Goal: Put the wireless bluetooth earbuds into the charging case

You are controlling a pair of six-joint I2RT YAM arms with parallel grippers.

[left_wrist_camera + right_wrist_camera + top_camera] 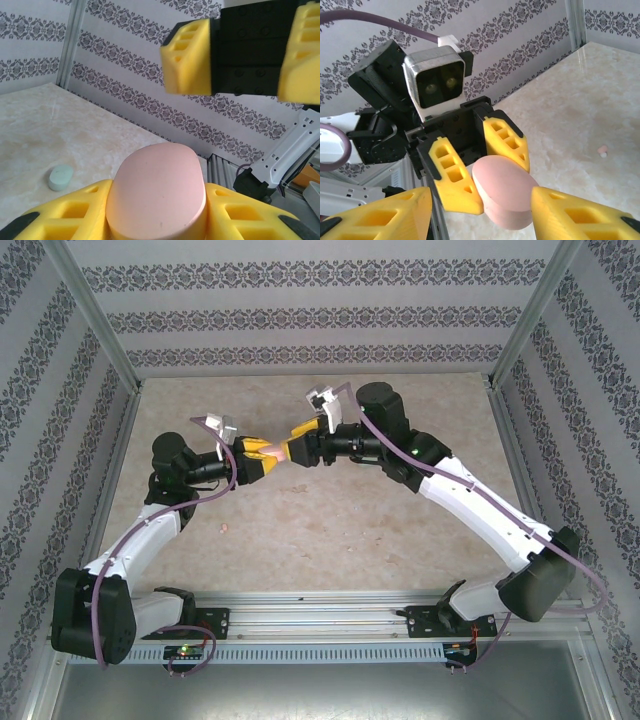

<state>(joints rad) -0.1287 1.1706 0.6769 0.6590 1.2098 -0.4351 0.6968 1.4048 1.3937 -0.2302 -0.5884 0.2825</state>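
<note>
Near and left, a tiny pink speck [603, 150], probably an earbud, is lying on the bare surface [330, 530]. Above the middle, the left hand [157, 220] is clamping the pink charging case [157, 185] in the air. The right hand [245, 57] is standing open, its fingers spread above the case. For a clean pass, one hand should be clamping squarely before the other is letting go.
</note>
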